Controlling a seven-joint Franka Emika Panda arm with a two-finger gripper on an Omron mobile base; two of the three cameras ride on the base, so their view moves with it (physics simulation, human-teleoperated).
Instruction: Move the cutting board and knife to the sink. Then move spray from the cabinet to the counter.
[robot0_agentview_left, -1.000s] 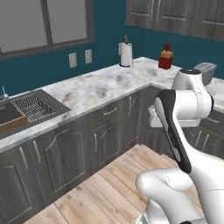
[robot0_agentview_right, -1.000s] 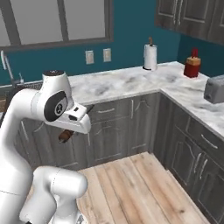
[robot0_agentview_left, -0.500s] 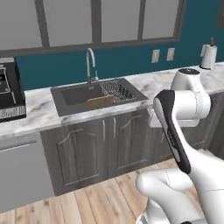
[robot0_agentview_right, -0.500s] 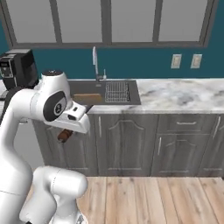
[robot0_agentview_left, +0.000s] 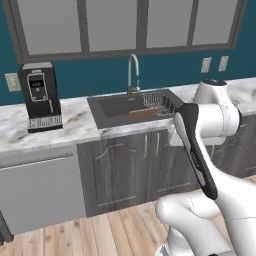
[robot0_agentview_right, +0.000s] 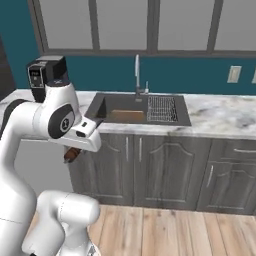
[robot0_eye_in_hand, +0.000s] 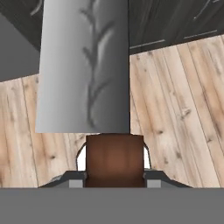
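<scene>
Two dark fingertips of the gripper (robot0_eye_in_hand: 113, 177) pinch the reddish-brown handle of the knife (robot0_eye_in_hand: 85, 70), whose broad grey blade reaches out over the wooden floor (robot0_eye_in_hand: 175, 109) in the hand view. In the right base view the handle end pokes out below the arm's wrist, in front of the grey cabinet fronts (robot0_agentview_right: 150, 170). Farther back, the cutting board (robot0_agentview_right: 125, 116) lies inside the sink (robot0_agentview_right: 102, 107), beside the wire rack (robot0_agentview_right: 161, 107). A coffee machine (robot0_agentview_left: 41, 97) stands on the counter (robot0_agentview_left: 75, 117) left of the basin.
</scene>
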